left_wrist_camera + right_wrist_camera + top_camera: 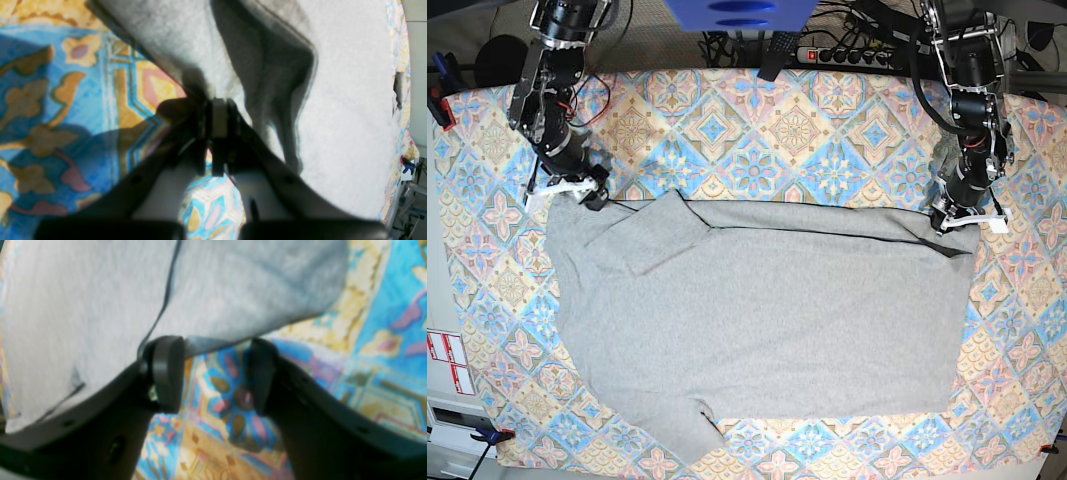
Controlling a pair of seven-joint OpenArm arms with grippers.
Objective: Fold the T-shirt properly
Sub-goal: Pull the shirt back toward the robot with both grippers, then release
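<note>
The T-shirt [767, 320] lies spread flat across the middle of the tablecloth [757, 140], reaching nearly from the left edge to the right edge and down toward the near edge. It is plain light heather-grey, with no lettering showing on the upper face. One sleeve is folded in near the far left corner of the garment; another sleeve points toward the near edge. A dark fold line runs along its far edge.

The left gripper [218, 115] has its jaws pressed together on the T-shirt's far right corner, pinching a ridge of cloth that rises in folds. The right gripper [217, 373] stands with its jaws well apart at the garment's far left corner, the hem between its fingertips [166, 373], nothing clamped.
</note>
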